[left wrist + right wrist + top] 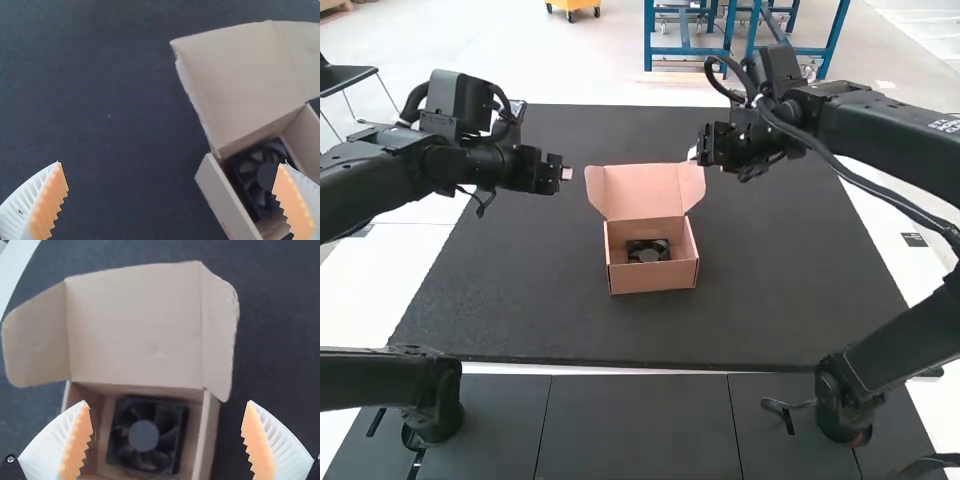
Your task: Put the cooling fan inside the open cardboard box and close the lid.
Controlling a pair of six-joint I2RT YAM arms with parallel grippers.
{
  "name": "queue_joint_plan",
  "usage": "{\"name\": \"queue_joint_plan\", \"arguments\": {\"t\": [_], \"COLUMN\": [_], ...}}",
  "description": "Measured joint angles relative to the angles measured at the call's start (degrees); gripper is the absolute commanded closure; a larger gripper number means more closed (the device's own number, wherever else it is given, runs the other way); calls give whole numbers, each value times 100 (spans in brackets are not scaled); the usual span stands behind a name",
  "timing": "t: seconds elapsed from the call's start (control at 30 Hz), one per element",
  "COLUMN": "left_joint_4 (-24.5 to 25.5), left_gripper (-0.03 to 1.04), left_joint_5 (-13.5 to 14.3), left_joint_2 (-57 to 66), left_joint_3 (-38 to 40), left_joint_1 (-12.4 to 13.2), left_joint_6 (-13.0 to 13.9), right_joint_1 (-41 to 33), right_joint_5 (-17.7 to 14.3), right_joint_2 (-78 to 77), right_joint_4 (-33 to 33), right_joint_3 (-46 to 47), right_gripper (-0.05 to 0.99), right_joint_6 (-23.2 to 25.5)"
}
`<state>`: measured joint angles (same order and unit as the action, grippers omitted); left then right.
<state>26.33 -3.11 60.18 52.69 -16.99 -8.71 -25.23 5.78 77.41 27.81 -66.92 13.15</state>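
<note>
Left end effector [564,172] wide, right end effector [697,153] wide, cooling fan [648,250] inside box [653,276], lid [642,192] up

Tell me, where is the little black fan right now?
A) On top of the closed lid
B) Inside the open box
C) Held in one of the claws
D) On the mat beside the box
B: the cooling fan lies flat at the bottom of the cardboard box, whose lid stands open behind it.
</note>
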Motion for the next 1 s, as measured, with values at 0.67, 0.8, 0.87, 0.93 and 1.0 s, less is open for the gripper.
{"name": "queue_joint_plan", "arguments": {"t": [0.67,0.8,0.87,0.93,1.0], "left_joint_4": [-334,-527,-522,-520,-520], "left_gripper": [4,4,4,4,4], "left_joint_5": [361,363,363,363,363], "left_joint_2": [789,857,901,988,1091], "left_joint_3": [24,61,133,227,308], "left_joint_1": [87,87,87,87,87], "left_joint_6": [7,28,39,50,52], "right_joint_1": [2,2,2,2,2], "right_joint_5": [-372,-367,-367,-356,-332], "right_joint_2": [-170,63,192,302,413], "right_joint_4": [-1307,-1362,-1460,-1556,-1633], "right_joint_3": [837,800,761,728,684], "right_gripper": [3,3,3,3,3], "right_joint_6": [-553,-590,-592,-595,-595]}}
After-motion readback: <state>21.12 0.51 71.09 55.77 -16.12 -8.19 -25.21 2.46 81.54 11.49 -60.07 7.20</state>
